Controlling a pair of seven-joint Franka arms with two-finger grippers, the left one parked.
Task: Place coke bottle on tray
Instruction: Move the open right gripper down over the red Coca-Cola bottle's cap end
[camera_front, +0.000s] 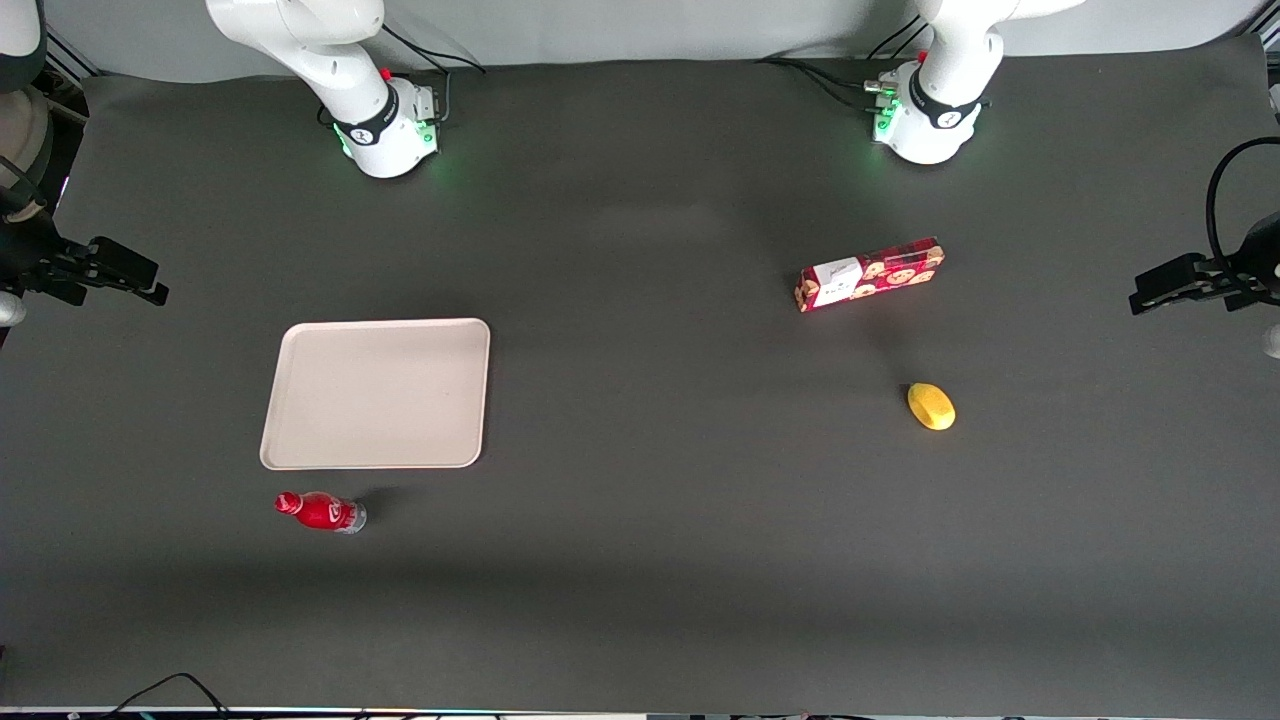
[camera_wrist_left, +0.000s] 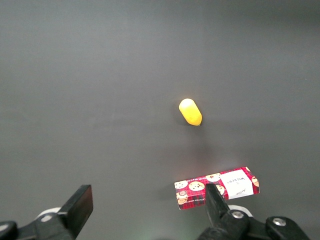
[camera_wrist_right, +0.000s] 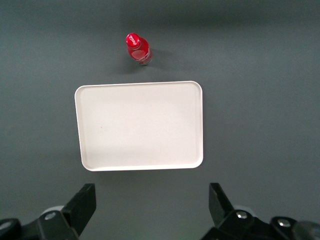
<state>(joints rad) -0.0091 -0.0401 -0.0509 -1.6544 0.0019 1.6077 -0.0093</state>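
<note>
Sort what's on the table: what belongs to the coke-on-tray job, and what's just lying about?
Job:
- coke bottle, standing nearer the front camera than the tray
- tray, bare
- gripper, fingers open, high above the tray

Lying about, toward the parked arm's end:
- cookie box
- yellow lemon-like item

White arm (camera_front: 320, 50), green base lights, black cables; gripper (camera_wrist_right: 150, 210) black fingers (camera_wrist_right: 82, 202)

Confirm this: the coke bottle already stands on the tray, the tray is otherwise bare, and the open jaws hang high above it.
Not quite. The coke bottle stands on the table just off the tray, nearer the front camera, not on it; the front view and right wrist view both show this. The rest holds: the tray is bare, and the gripper hangs high above it, jaws open.
</note>
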